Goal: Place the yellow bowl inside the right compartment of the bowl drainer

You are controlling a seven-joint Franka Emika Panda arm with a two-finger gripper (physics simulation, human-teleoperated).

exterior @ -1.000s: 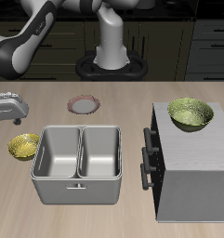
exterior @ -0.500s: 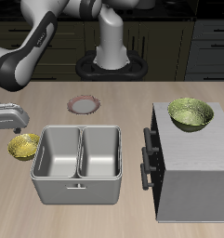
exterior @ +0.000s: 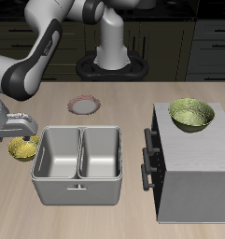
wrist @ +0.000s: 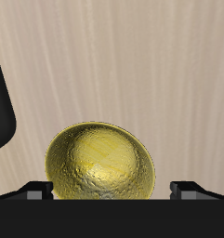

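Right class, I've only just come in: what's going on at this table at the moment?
A robot arm has its gripper poised directly over the yellow bowl, which sits on the table beside the bowl drainer. The fingers straddle the bowl's rim, open, with nothing gripped yet. Both wells of the drainer are empty. A larger greenish bowl rests on the grey cabinet.

The bowl drainer (exterior: 77, 164) sits on the counter (exterior: 114, 219) near its front edge, both wells holding nothing. The yellow bowl (exterior: 24, 147) rests on the counter just beside the drainer, under the claw (exterior: 21, 137). A cabinet (exterior: 190, 173) stands on the drainer's other side, carrying a larger bowl (exterior: 191, 114). A plate (exterior: 83, 105) lies farther back
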